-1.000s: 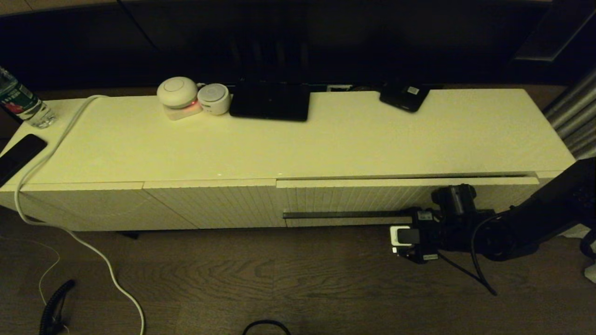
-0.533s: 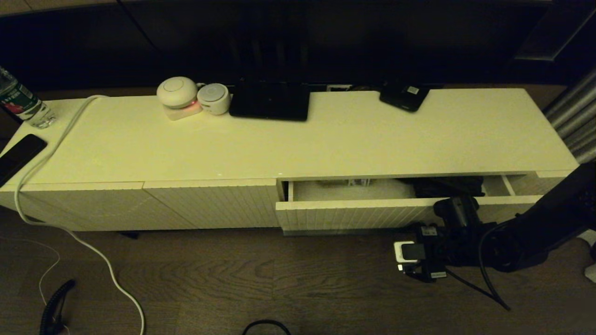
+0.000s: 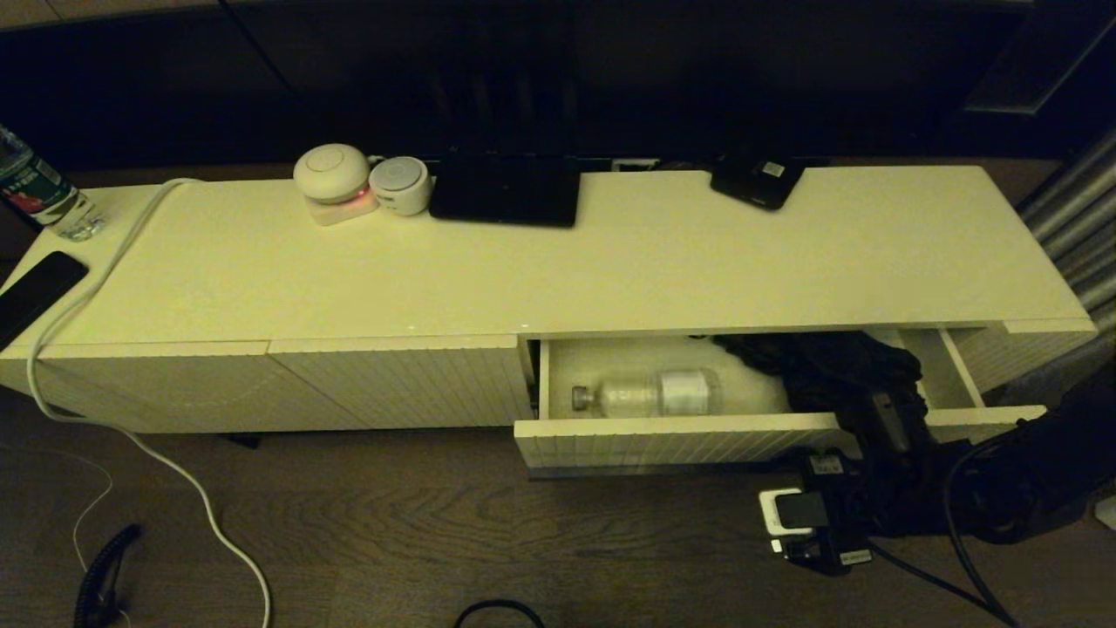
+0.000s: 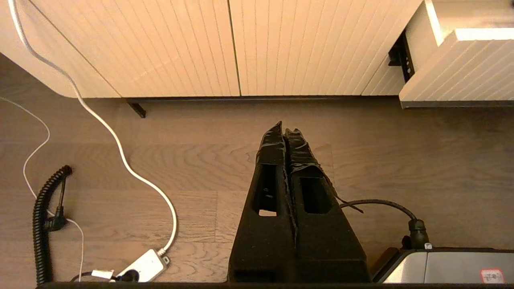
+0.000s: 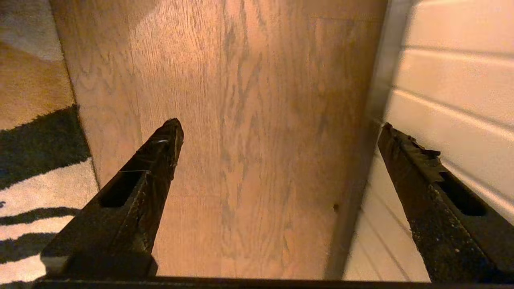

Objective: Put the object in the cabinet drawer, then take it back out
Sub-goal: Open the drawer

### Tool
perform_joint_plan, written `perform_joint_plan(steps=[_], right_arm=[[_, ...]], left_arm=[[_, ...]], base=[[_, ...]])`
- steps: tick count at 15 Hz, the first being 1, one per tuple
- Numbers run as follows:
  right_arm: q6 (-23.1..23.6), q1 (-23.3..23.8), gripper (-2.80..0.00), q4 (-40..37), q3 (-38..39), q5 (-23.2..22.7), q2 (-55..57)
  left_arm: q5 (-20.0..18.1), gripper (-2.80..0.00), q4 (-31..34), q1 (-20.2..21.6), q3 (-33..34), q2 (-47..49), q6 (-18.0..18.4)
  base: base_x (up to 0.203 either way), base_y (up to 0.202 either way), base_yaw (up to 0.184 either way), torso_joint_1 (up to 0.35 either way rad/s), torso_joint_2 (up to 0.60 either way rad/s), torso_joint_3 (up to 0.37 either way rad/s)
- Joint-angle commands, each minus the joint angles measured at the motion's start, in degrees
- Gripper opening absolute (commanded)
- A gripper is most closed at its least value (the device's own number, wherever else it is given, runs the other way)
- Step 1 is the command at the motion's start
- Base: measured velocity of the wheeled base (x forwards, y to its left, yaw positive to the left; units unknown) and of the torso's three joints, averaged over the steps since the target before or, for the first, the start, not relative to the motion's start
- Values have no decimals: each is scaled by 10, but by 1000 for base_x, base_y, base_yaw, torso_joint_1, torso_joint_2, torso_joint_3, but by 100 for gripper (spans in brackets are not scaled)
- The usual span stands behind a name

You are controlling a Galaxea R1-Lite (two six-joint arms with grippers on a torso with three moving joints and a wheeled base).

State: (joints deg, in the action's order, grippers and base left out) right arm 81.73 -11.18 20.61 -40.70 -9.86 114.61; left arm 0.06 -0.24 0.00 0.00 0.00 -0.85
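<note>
Below the cabinet's top surface [image 3: 610, 279], the cabinet drawer [image 3: 680, 436] now stands well out, where a second ago it showed only a thin gap and half a second ago a narrow slot. With it out, a clear bottle [image 3: 649, 392] shows lying on its side on the smooth drawer floor, cap toward the robot's left, beside a heap of dark cloth [image 3: 819, 371]. That suggests the putting-in half is done and this opening serves the taking-out, though that is only a judgement. The right claw [image 5: 277, 152] is at the drawer front near its right end, fingers spread wide, one finger close against the ribbed face and the other out over the wooden floor [image 5: 241, 100]; it grips nothing. The left claw [image 4: 286, 134] hangs parked low over the floor, fingers pressed together, empty. The dark handle strip is hidden under the drawer front in the head view. The right arm covers part of the drawer's right end, and the cloth's far edge is lost under the cabinet top.
</note>
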Motion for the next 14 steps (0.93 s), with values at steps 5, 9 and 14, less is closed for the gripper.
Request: perform_joint_plan(steps=[5, 9, 14], right_arm=[[4, -8, -280, -108, 7, 6, -179], [-1, 20, -280, -250, -12, 8, -296], [-239, 33, -280, -466, -119, 6, -340]], left_arm=[[0, -280, 0, 0, 1, -1, 0], [0, -280, 0, 0, 1, -1, 0], [0, -280, 0, 0, 1, -1, 0]], base=[[0, 0, 0, 0, 0, 0], [0, 0, 0, 0, 0, 0], [0, 0, 0, 0, 0, 0]])
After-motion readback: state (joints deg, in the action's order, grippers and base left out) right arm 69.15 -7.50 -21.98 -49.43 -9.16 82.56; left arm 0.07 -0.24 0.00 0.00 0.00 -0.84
